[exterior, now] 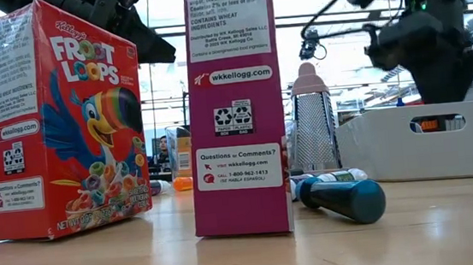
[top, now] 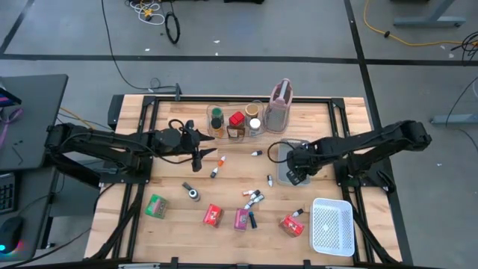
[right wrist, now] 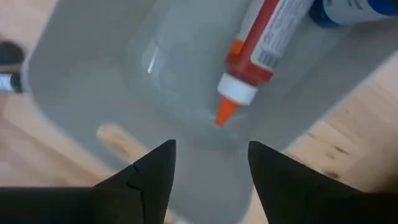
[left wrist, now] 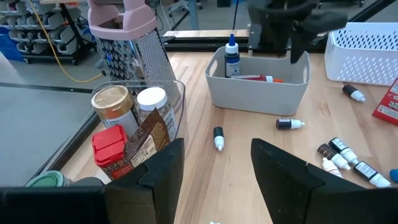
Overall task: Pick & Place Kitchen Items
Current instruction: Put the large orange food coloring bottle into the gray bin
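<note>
My right gripper (top: pixel 293 173) (right wrist: pixel 211 149) points down, open, over the grey tray (top: pixel 284 153) (right wrist: pixel 93 81). An orange-tipped red bottle (right wrist: pixel 249 68) lies on the tray's floor, apart from the fingers, with a blue-capped bottle (left wrist: pixel 232 56) beside it. My left gripper (top: pixel 208 149) (left wrist: pixel 217 149) hovers open at mid-table, nothing between its fingers. Spice jars (left wrist: pixel 115 106) stand in the clear bin (top: pixel 235 123). Small bottles (top: pixel 254 198) and packets lie on the wood: green (top: pixel 157 205), red (top: pixel 213 216), pink (top: pixel 241 218), red (top: pixel 291 226).
A grater with a pinkish handle stands at the far edge beside the clear bin. A white mesh basket (top: pixel 332 226) sits at the near right corner. In the low view the Froot Loops packet (exterior: pixel 60 122) and the pink packet (exterior: pixel 238 106) stand upright.
</note>
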Motion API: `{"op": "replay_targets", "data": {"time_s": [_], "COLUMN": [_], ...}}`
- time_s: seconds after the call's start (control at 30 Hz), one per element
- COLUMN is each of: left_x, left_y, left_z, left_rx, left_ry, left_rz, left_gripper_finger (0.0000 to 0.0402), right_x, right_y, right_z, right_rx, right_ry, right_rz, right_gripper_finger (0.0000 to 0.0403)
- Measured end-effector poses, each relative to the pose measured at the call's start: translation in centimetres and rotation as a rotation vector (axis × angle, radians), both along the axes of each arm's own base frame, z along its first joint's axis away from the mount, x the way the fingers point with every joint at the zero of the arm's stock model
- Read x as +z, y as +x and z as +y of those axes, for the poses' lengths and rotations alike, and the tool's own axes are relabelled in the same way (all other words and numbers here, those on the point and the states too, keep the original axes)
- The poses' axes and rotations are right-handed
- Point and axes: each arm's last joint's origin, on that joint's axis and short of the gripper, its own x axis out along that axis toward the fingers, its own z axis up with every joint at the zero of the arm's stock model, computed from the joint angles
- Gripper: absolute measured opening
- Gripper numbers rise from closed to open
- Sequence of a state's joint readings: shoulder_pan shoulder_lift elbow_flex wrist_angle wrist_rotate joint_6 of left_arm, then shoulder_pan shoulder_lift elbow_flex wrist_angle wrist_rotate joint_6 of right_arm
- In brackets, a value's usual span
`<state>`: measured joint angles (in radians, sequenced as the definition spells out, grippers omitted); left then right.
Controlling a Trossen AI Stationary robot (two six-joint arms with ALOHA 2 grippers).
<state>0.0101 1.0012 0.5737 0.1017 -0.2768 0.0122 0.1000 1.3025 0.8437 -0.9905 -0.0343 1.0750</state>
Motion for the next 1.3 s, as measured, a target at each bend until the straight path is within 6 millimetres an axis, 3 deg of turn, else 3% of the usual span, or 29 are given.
{"op": "replay_targets", "data": {"time_s": [0.43, 0.93, 1.13, 1.3], "left_x": [0.0, 0.2, 0.2, 0.2], "left_y": [0.0, 0.1, 0.1, 0.1], "left_z": [0.0, 0.0, 0.0, 0.0], "left_rx": [-0.001, -0.001, -0.001, -0.001], "left_ry": [0.002, 0.003, 0.003, 0.003], "left_rz": [-0.004, -0.018, -0.017, -0.017], "left_gripper_finger": [0.0194, 0.0194, 0.0194, 0.0194], "right_x": [-2.8, -7.2, -6.9, -5.3], "right_y": [0.1, 1.2, 1.2, 2.2], "right_z": [-2.0, -2.7, -2.7, -2.7], "right_rx": [-0.049, 0.034, 0.052, 0.094], "right_ry": [0.009, 0.025, 0.022, 0.016], "right_rz": [-0.058, 0.131, 0.138, 0.113], "right_gripper_finger": [0.0210, 0.0201, 0.0149, 0.0125]}}
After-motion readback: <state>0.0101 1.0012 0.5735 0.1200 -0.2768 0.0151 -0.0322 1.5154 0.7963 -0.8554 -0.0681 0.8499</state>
